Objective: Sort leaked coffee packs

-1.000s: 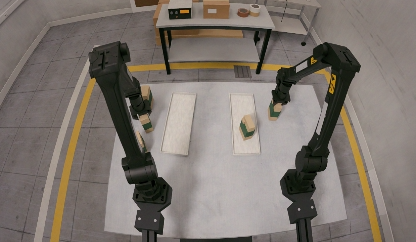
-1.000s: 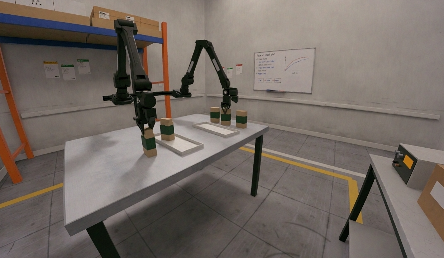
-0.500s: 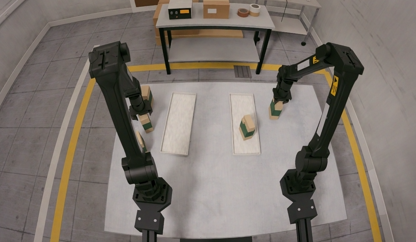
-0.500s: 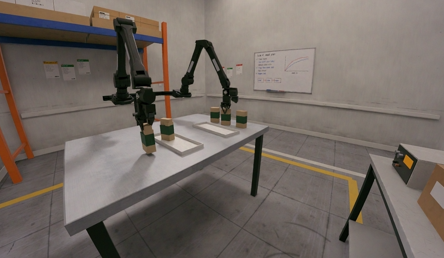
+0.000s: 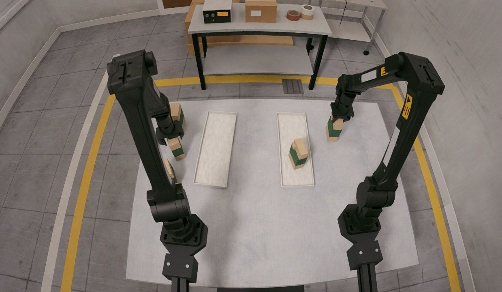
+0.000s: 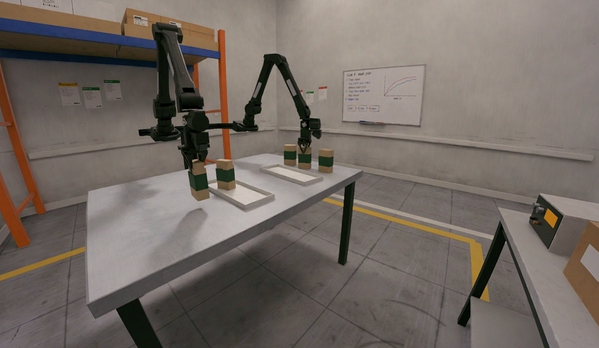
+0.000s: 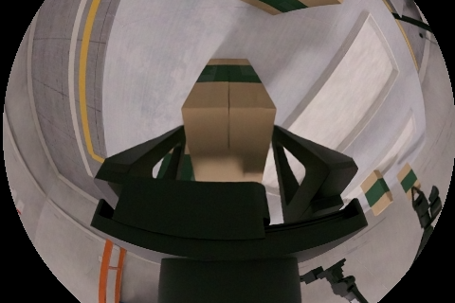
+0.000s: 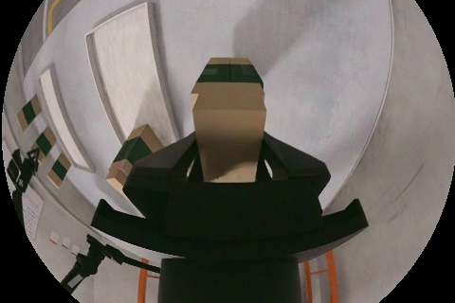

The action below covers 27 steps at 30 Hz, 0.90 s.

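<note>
Five tan coffee packs with green bands are in view. My right gripper [image 5: 338, 121] is shut on one pack [image 5: 334, 129] and holds it a little above the bench, right of the right tray [image 5: 294, 149]; it also shows in the right wrist view [image 8: 229, 127] and in the exterior view [image 6: 198, 181]. Another pack [image 5: 298, 153] stands inside the right tray. My left gripper [image 5: 171, 139] is open around the top of a standing pack [image 5: 176, 148], with gaps beside both fingers in the left wrist view [image 7: 229, 127]. Two more packs [image 5: 177, 112] [image 5: 169, 170] stand near it, the nearer one partly hidden by the left arm.
The left tray [image 5: 215, 149] is empty, just right of the three left packs. A second bench [image 5: 259, 21] with boxes and tape rolls stands behind the table. The floor has a yellow line around the table.
</note>
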Each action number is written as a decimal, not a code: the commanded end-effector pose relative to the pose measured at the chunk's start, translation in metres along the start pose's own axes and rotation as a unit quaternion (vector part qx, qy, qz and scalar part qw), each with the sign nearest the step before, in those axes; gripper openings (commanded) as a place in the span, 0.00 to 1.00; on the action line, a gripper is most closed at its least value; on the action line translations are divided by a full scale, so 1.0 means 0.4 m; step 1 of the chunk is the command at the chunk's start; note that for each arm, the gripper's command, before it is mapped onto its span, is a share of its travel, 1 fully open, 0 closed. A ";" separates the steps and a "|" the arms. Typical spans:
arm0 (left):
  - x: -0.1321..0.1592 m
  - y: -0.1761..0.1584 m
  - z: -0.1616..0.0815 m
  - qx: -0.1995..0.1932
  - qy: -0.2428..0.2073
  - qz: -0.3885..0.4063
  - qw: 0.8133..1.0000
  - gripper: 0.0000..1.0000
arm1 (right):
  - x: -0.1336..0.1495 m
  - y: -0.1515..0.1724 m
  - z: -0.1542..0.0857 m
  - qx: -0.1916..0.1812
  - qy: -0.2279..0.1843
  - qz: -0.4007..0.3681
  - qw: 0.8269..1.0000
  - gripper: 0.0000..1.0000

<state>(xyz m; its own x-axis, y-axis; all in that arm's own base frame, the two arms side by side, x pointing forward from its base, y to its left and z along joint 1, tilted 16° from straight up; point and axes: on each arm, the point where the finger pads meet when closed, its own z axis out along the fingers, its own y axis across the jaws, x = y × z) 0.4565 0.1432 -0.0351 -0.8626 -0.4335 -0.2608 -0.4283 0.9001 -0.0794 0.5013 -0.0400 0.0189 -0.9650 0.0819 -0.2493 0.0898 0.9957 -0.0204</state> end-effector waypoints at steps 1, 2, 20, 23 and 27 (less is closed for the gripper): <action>-0.023 -0.005 -0.008 0.001 -0.009 0.000 1.000 0.76 | -0.063 0.003 -0.077 -0.002 -0.034 0.002 0.999 0.23; -0.023 -0.005 -0.008 0.001 -0.009 0.000 1.000 0.76 | -0.061 0.003 -0.076 -0.002 -0.033 0.002 0.999 0.23; -0.015 -0.002 -0.209 0.000 0.003 0.002 1.000 0.76 | -0.062 0.003 -0.076 -0.002 -0.034 0.002 0.999 0.23; -0.002 0.000 -0.202 -0.001 0.007 0.002 1.000 0.76 | -0.062 0.003 -0.076 -0.002 -0.034 0.002 0.999 0.23; -0.009 -0.001 -0.203 0.000 0.001 0.002 1.000 0.76 | -0.062 0.003 -0.076 -0.002 -0.034 0.002 0.999 0.23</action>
<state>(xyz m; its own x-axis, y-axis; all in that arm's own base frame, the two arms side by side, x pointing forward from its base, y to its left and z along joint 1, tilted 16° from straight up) 0.4341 0.1389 0.0464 -0.8626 -0.4347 -0.2587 -0.4300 0.8995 -0.0778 0.5013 -0.0400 0.0206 -0.9645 0.0819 -0.2510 0.0899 0.9957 -0.0204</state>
